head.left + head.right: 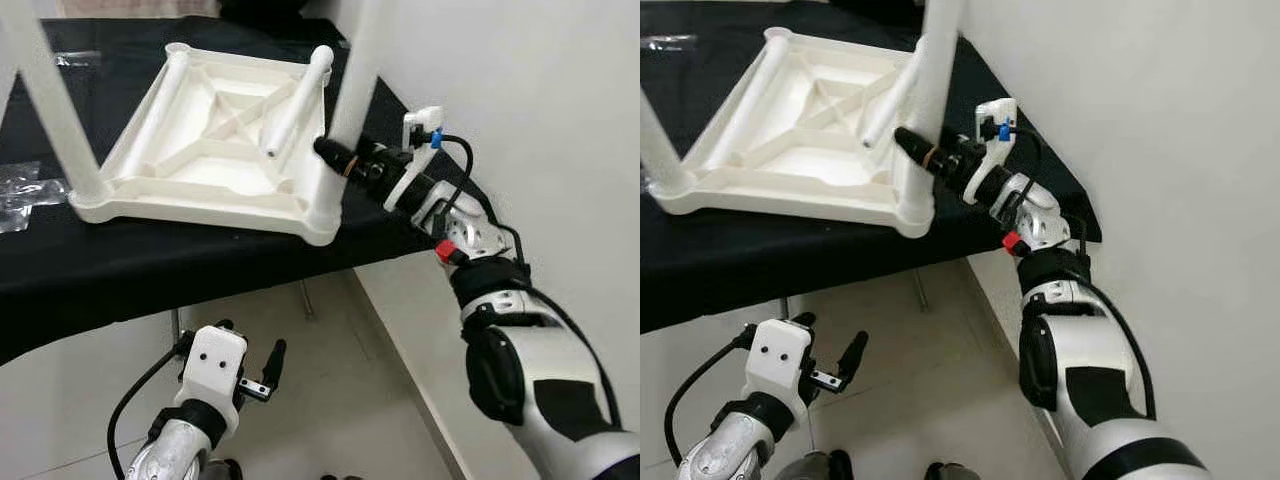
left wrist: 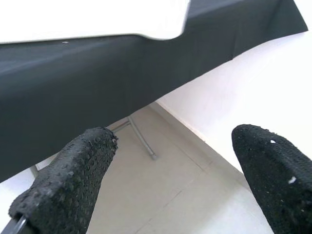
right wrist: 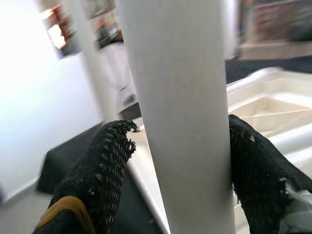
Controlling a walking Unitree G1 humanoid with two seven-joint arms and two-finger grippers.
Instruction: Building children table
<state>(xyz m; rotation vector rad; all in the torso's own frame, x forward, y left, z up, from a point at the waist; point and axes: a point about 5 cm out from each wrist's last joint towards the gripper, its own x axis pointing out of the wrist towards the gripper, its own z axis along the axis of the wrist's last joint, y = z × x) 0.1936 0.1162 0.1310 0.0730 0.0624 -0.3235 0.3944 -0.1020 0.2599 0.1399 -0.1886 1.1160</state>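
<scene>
A white plastic children's table top point(image 1: 215, 150) lies upside down on a black-clothed table point(image 1: 150, 265). One white leg point(image 1: 50, 100) stands upright in its near left corner. Another upright leg point(image 1: 358, 70) stands in the near right corner socket. My right gripper point(image 1: 335, 155) is open around the lower part of that leg; in the right wrist view the fingers point(image 3: 105, 170) stand on both sides of the leg point(image 3: 187, 122). A loose leg point(image 1: 295, 105) lies slanted inside the top. My left gripper point(image 2: 170, 165) hangs open and holds nothing, below the table's front edge.
A white wall point(image 1: 540, 90) runs close along the right of the table. Clear plastic bags point(image 1: 20, 195) lie on the cloth at the left. Light floor tiles point(image 1: 340, 400) and a thin metal table strut point(image 1: 305, 300) show under the table.
</scene>
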